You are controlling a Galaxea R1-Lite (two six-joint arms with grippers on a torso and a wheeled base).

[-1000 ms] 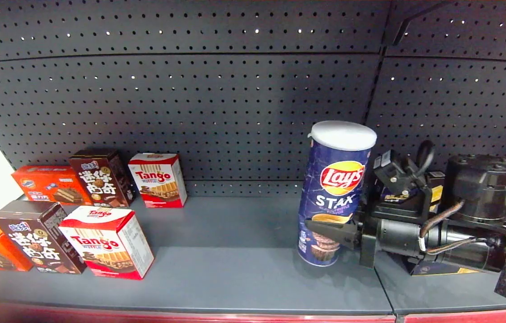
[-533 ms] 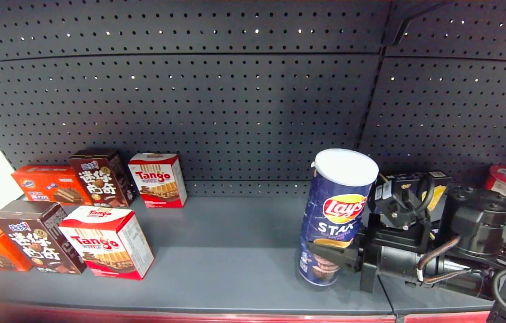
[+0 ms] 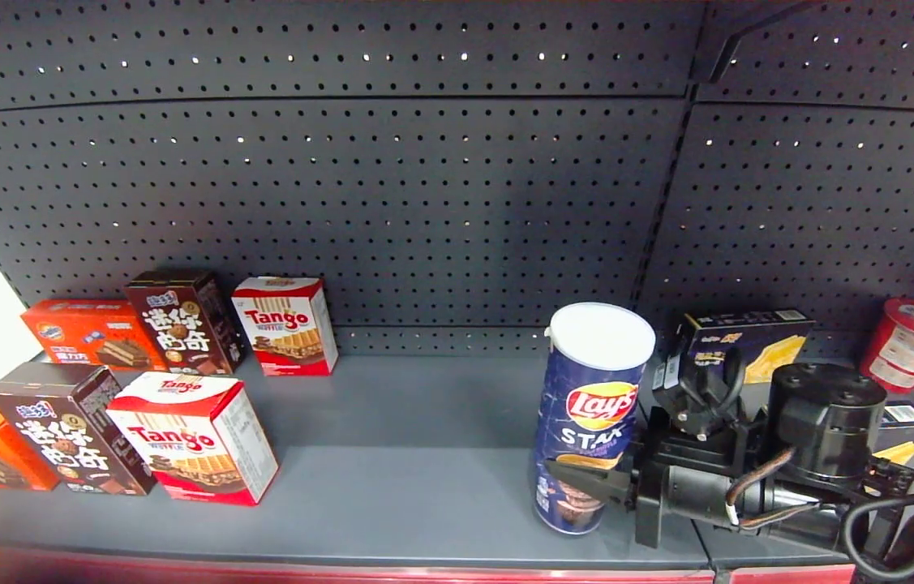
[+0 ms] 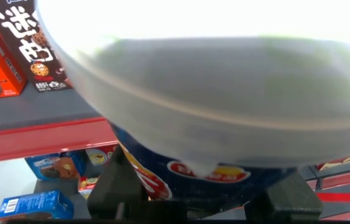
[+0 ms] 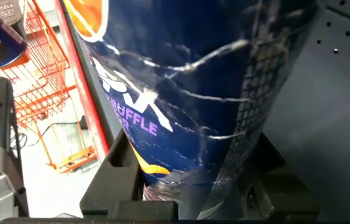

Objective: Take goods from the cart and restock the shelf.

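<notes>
My right gripper (image 3: pixel 577 487) is pinching the blue cardboard chip canister with a white plastic lid (image 3: pixel 593 405) low on its body, one finger on each side. The tall tube is standing upright, and its base appears to be resting on the grey metal shelf deck (image 3: pixel 424 487). I am holding it near the front edge, right of the open middle stretch. It is well apart from the red-and-white wafer box (image 3: pixel 193 438) and its neighbours at the left, and nearer than the black-and-yellow carton (image 3: pixel 740 341) standing far back on the right. The low grip is, in my judgement, steadying the base where it is meeting the deck, while the lid is standing free of the dark perforated back panel (image 3: pixel 424 203). From the right wrist, the jaws are bracketing the canister wall, and the red wire cart (image 5: pixel 50 93) is showing beyond, off the shelf.

My left gripper (image 4: pixel 202 204) is clamping a second blue canister with a translucent lid (image 4: pixel 224 177) between its dark fingers. It is on the near side of the shelf's red front lip (image 4: pixel 38 140) (probably the next item to stock). I am judging that letting go on the right should wait until the tube is standing square, since so tall a cylinder tips easily.
</notes>
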